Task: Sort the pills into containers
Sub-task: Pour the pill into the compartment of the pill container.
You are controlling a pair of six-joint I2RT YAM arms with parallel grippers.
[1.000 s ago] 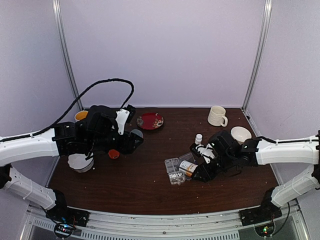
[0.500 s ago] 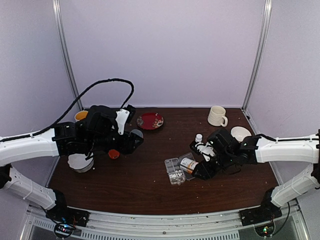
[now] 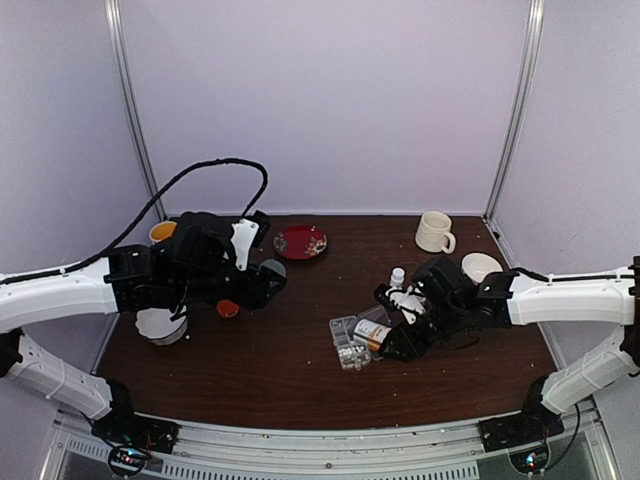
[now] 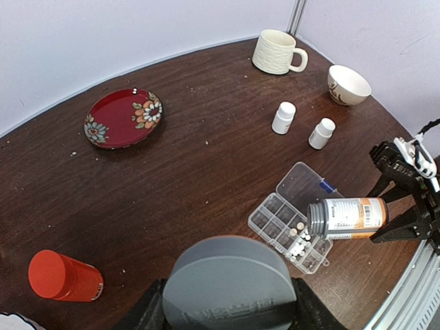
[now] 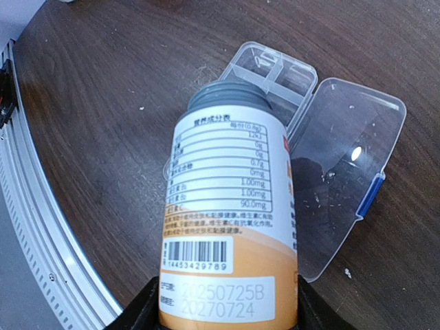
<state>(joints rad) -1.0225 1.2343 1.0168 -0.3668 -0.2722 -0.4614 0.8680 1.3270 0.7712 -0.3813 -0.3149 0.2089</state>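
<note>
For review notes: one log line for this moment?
right gripper: bottle mouth over organizer | left gripper: grey cap | pills: some in cells

Clear glossy plastic containers [image 4: 271, 218], dark wood-grain table [image 4: 192, 175] — matt

I have the white-and-black left arm [image 3: 60, 290] reaching in from the frame's left edge, its black two-finger left gripper [image 3: 268, 272] clamped on a round grey cap [image 4: 230, 289]. The right arm [image 3: 570, 295] enters from the right edge. Its right gripper [image 3: 388, 340], just right of centre, grips a tipped orange-and-white labelled bottle [image 5: 230, 206].
</note>
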